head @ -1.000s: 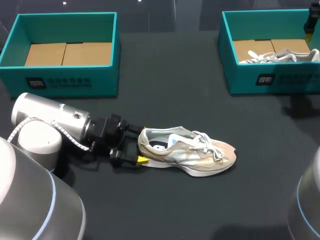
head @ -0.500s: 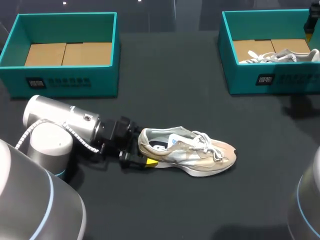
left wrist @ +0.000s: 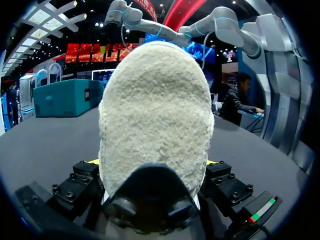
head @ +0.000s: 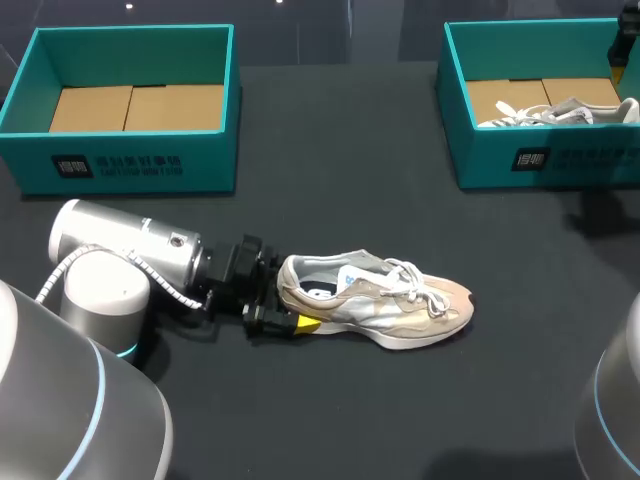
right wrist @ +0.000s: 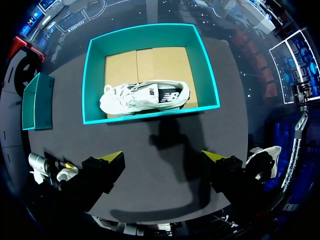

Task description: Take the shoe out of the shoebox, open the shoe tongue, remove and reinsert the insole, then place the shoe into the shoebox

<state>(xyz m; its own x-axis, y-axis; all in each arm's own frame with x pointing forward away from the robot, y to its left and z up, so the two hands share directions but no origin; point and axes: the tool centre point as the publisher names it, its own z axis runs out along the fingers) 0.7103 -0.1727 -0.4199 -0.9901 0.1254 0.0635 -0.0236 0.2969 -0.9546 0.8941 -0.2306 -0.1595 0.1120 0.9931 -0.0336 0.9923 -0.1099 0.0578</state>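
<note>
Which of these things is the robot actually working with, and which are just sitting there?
In the job: beige shoe, left end effector around its heel, empty teal shoebox (probably its box).
Lying about: second teal shoebox, white shoe inside it.

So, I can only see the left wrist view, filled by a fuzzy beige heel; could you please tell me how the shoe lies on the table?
Observer: The beige and white lace-up sneaker stands on its sole on the dark table, toe pointing away from the left gripper.
Operator: Thanks. Is a shoebox free for it?
Observer: The teal cardboard shoebox on the left side shows only its brown cardboard floor.
Operator: And the right arm?
Observer: The right gripper hangs open above the table, before a second teal shoebox holding a white sneaker.
</note>
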